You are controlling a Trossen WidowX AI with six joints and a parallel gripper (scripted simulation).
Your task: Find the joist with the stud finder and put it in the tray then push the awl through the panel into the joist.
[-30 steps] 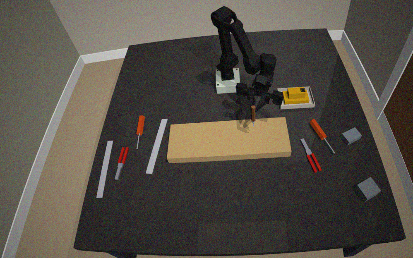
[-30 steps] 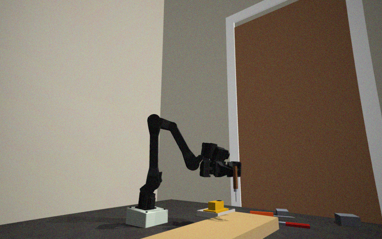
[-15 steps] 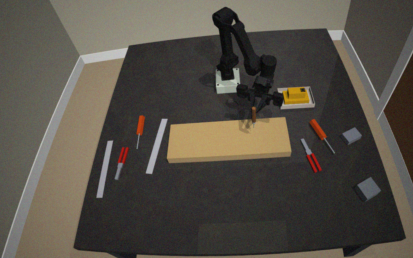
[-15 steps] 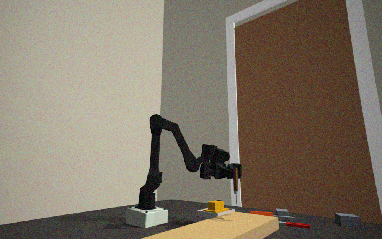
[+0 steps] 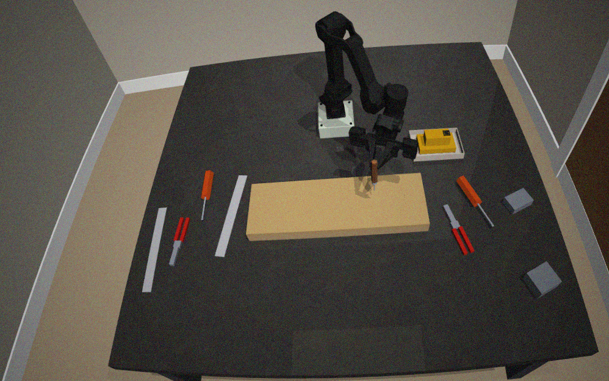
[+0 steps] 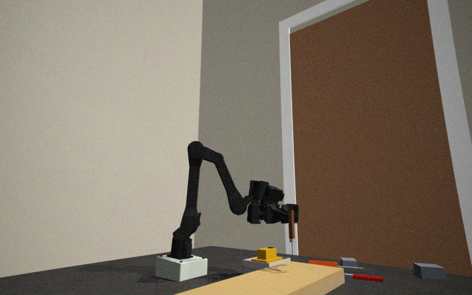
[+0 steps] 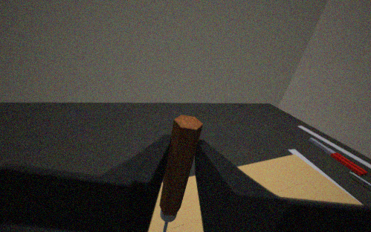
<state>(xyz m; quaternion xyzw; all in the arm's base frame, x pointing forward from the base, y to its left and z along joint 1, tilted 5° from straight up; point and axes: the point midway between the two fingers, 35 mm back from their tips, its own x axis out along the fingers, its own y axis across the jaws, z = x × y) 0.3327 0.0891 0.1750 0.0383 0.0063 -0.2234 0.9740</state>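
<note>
While its dark fingers are closed to a narrow gap around the brown handle, the end effector [image 5: 374, 163] [image 6: 291, 216] [image 7: 183, 143] grips the awl [image 5: 374, 171] [image 6: 292, 225] [image 7: 181, 163], which points downward and stands nearly upright. The fingers' dark shapes run together, so their contact with the handle is hard to make out, and the wrist view cuts off the awl's shank at its lower edge. In the exterior view the tip is apart from the panel [image 5: 337, 209] [image 6: 278, 281] [image 7: 299, 178], above it; that view crops the panel's near end, and the fingers cover part of it in the wrist view. The joist is hidden.

Near the panel, the yellow stud finder [image 5: 436, 141] [image 6: 266, 254] sits inside the pale tray [image 5: 439, 157] [image 6: 249, 262], whose near-arm corner is partly covered by the end effector in the top view. Outward on the table [image 5: 345, 288] [image 6: 113, 269] [image 7: 72, 130], an orange-handled screwdriver and red-handled pliers lie on each side of the panel. Two pale strips lie past one end, two grey blocks past the other.
</note>
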